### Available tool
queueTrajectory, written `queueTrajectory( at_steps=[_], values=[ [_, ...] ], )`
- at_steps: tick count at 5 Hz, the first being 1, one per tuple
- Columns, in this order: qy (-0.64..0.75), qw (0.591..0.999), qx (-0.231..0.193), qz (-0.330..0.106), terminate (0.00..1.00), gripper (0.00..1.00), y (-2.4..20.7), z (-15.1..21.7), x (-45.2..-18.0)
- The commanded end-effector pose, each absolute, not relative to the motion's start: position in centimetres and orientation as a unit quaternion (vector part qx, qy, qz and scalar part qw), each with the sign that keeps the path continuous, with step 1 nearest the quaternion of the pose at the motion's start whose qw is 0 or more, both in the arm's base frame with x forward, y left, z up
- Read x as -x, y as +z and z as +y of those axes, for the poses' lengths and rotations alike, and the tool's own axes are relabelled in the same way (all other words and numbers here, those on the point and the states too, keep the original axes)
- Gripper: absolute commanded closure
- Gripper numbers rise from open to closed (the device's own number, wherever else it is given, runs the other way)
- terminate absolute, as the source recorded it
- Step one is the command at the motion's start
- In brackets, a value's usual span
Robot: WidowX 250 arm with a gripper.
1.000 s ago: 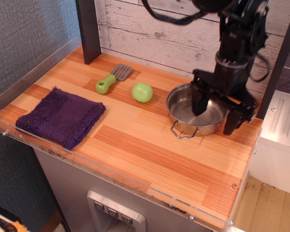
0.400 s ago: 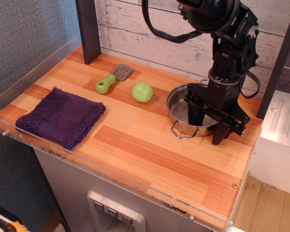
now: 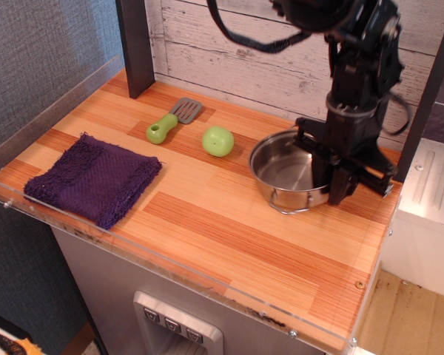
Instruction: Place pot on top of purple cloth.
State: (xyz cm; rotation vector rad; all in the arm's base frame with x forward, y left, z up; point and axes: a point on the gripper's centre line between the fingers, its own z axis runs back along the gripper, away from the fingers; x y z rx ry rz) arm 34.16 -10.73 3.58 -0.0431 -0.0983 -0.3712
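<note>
steel pot (image 3: 285, 174) tilted, right rim in clenched gripper (image 3: 333, 177) jaws, far from purple cloth (image 3: 92, 180)

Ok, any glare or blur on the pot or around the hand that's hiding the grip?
In the observation.image view, the pot shows bright reflections on its inner wall and rim, but its outline stays readable. The hand is dark against the steel, slightly soft, so its contact at the pot's right rim is hard to resolve. The purple cloth is evenly lit and sharp.
</note>
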Motion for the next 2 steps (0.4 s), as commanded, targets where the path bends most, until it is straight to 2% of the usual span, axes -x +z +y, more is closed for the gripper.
queueTrajectory(
  at_steps=[1, 2],
  values=[
    [-0.158, 0.975, 0.054, -0.146, 0.00, 1.00, 14.7, -6.3, -32.4],
    [-0.104, 0.984, 0.050, -0.137, 0.00, 1.00, 17.3, -1.5, -29.1]
  ],
)
